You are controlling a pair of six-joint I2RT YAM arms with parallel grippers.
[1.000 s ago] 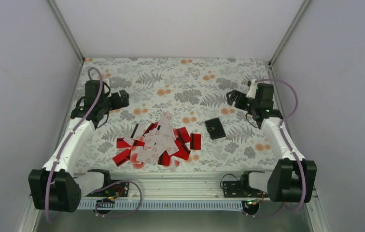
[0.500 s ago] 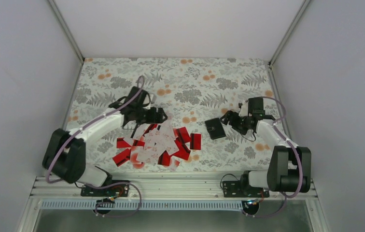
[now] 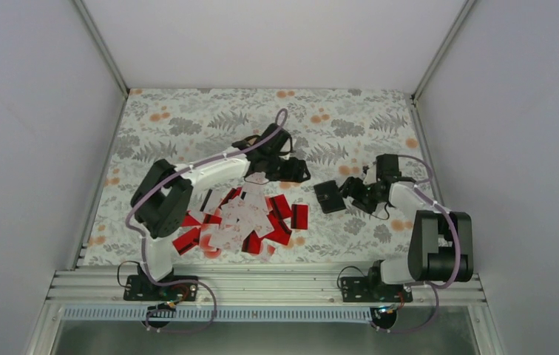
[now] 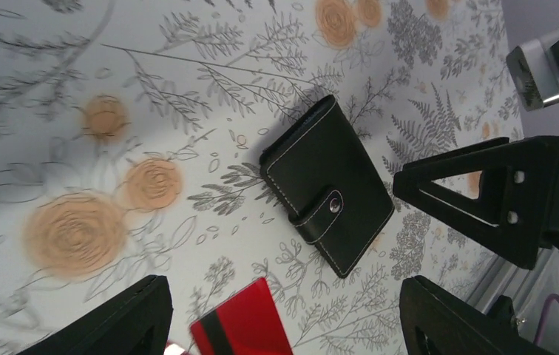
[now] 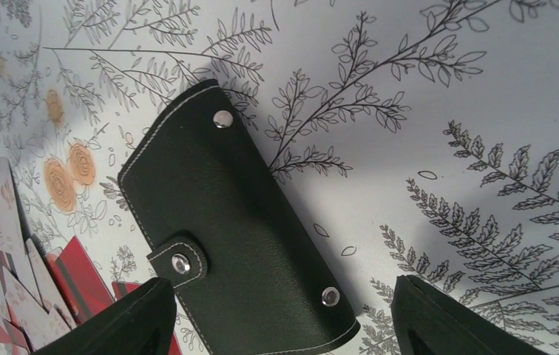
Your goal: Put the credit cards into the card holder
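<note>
Left gripper (image 3: 300, 172) and right gripper (image 3: 346, 189), both spread and empty, flank the closed black leather card holder (image 3: 329, 197), centre-right.

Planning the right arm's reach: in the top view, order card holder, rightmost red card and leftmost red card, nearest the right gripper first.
1. card holder, just beside the right gripper.
2. rightmost red card, at the right edge of the pile.
3. leftmost red card, pile's far left.

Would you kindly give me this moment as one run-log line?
card holder: shut, flat | credit cards: loose pile | left fingers: open, empty | right fingers: open, by holder
</note>
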